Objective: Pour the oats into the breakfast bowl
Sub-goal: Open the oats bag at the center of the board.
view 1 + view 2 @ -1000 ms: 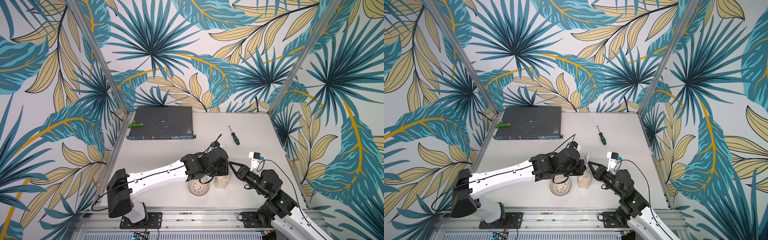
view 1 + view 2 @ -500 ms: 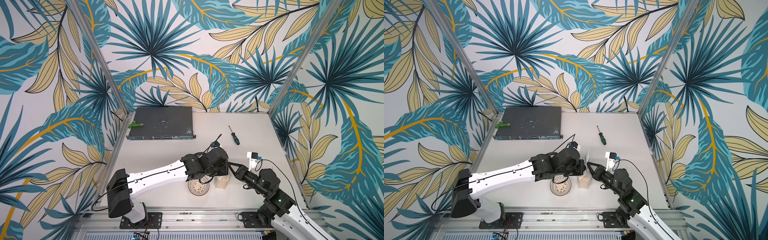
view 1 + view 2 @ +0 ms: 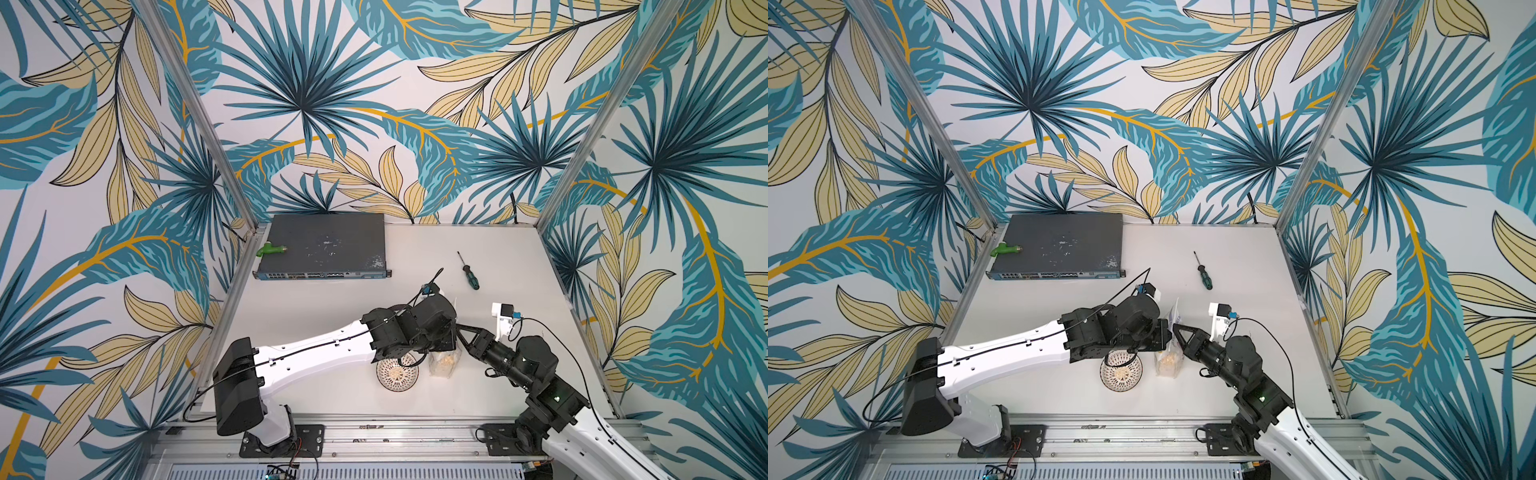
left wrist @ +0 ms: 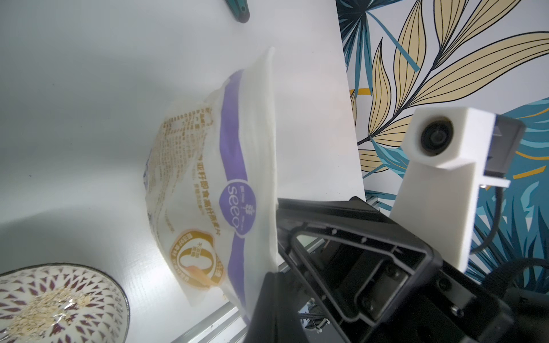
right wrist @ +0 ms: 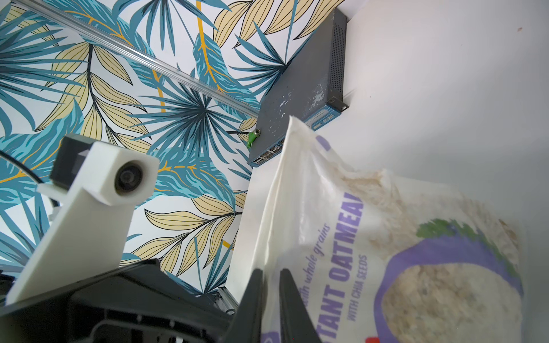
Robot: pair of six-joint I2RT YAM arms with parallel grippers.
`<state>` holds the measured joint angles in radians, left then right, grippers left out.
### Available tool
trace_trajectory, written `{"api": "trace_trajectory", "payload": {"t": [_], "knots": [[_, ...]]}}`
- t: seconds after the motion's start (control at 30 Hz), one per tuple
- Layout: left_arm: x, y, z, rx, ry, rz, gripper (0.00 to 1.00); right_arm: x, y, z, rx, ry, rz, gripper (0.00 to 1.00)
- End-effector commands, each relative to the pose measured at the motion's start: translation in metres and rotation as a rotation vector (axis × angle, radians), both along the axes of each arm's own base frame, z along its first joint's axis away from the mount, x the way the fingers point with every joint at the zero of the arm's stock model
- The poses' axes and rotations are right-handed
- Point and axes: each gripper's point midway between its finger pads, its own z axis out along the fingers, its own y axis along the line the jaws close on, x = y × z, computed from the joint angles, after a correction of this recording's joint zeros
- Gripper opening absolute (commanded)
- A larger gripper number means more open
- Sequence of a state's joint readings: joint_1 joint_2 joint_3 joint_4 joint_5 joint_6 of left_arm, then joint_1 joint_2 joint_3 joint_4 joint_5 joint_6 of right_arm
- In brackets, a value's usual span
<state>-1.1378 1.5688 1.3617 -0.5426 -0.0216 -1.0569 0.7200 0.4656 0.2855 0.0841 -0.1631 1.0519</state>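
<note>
Near centre: breakfast bowl (image 3: 397, 374), thin layer of flakes inside. Just right of it: oats bag (image 3: 444, 361), upright, flakes pooled low. Right gripper (image 5: 271, 274) part open around bag's top edge; left gripper (image 4: 269, 285) pressed shut on same edge. Not pouring now, bowl part filled. Next: close right gripper on the edge, then open left and re-grip. Far: screwdriver (image 3: 469, 274), network switch (image 3: 324, 245), clear of arms.

I see a dark network switch (image 3: 324, 245) upper centre, a small green fitting (image 3: 271, 249) on its left corner, and a green-handled screwdriver (image 3: 468, 271) to its right.
</note>
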Motion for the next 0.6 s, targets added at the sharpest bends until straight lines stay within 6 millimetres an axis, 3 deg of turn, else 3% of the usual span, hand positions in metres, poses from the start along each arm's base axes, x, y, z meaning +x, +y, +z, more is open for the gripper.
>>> {"api": "trace_trajectory", "payload": {"t": [0.0, 0.43, 0.57], "knots": [[-0.0010, 0.0132, -0.0117, 0.053, 0.015, 0.013, 0.00, -0.0022, 0.0042, 0.0057, 0.025, -0.017, 0.024, 0.17], [-0.0015, 0.0128, -0.0128, 0.053, 0.018, 0.010, 0.00, 0.0018, 0.0100, 0.0093, 0.031, -0.016, 0.033, 0.17], [-0.0008, 0.0144, -0.0114, 0.056, 0.013, 0.016, 0.00, 0.0051, 0.0082, 0.0087, 0.012, -0.010, 0.013, 0.00]]}}
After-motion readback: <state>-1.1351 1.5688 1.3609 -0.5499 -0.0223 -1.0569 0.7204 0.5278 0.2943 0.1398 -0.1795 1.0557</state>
